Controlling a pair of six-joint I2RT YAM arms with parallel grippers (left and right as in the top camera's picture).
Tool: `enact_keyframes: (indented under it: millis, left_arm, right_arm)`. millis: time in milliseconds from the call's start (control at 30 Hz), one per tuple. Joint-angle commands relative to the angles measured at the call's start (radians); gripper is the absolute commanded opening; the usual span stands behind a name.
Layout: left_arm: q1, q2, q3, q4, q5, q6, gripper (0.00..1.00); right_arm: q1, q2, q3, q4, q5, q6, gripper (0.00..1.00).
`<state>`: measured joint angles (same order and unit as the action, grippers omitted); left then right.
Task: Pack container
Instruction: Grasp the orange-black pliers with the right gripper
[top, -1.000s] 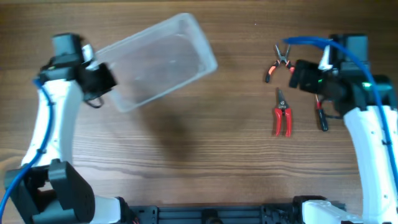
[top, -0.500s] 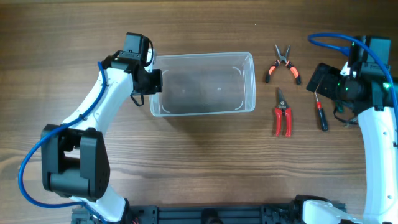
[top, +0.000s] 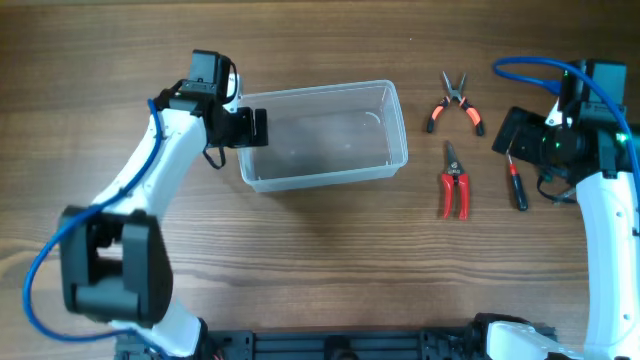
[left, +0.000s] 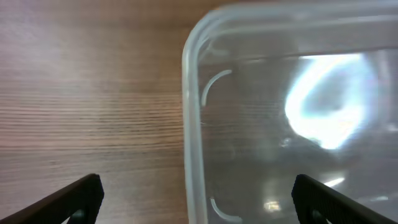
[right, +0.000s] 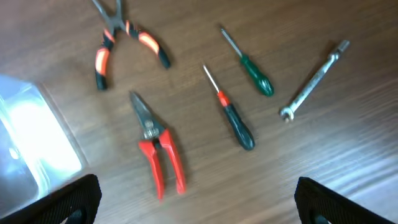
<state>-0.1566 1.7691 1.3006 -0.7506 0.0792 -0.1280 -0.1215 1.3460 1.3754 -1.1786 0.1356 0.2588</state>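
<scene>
We have the clear rectangular plastic container (top: 320, 135) sitting empty on the wooden table (top: 300, 260), stretching from the left end effector (top: 255, 127) toward the right one. The left end effector is released. Its fingers are spread wide with the container's short wall running between them, one outside and one over the inside, and nothing is clamped.

Over to the right end effector (right: 199, 199), which is also spread wide and empty, hovering above the tools. Just ahead of it lie the red-handled snips (right: 158, 158) and the red-and-black screwdriver (right: 231, 115). Farther ahead are the orange-handled needle-nose pliers (right: 124, 40), the green-handled screwdriver (right: 252, 65) and the silver wrench (right: 311, 74).

We read this as the container placed and packing not begun. Next, we reckon, the right end effector drops onto a near tool, likely the snips, with its fingers set across the handles, while the left one steadies the container or backs off.
</scene>
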Motion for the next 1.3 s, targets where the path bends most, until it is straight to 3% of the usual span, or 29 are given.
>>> enact_keyframes:
  millis: [0,167,300,467,667,1000,1267]
  left_arm:
    - [0.013,-0.213,0.102,-0.017,0.004,0.016,1.00]
    - [0.173,-0.347,0.106,-0.087,-0.002,-0.047,1.00]
    - [0.308,-0.339,0.106,-0.142,-0.001,-0.063,1.00]
    - [0.325,-0.338,0.106,-0.147,-0.002,-0.063,1.00]
    - [0.325,-0.338,0.106,-0.161,-0.002,-0.063,1.00]
    - [0.325,-0.338,0.106,-0.174,-0.002,-0.063,1.00]
    - [0.325,-0.338,0.106,-0.190,-0.002,-0.063,1.00]
  right_arm:
    - [-0.004,-0.005,0.118,-0.053,-0.042,-0.081,1.00]
    - [-0.004,0.072,0.334,-0.183,-0.178,-0.211,1.00]
    - [-0.005,0.232,0.337,-0.163,-0.178,-0.406,1.00]
    - [-0.004,0.443,0.336,-0.086,-0.162,-0.449,1.00]
    - [-0.005,0.607,0.336,0.045,-0.159,-0.599,1.00]
    - [-0.005,0.888,0.336,0.193,-0.151,-0.600,1.00]
    - [-0.029,0.954,0.336,0.237,-0.173,-0.601,1.00]
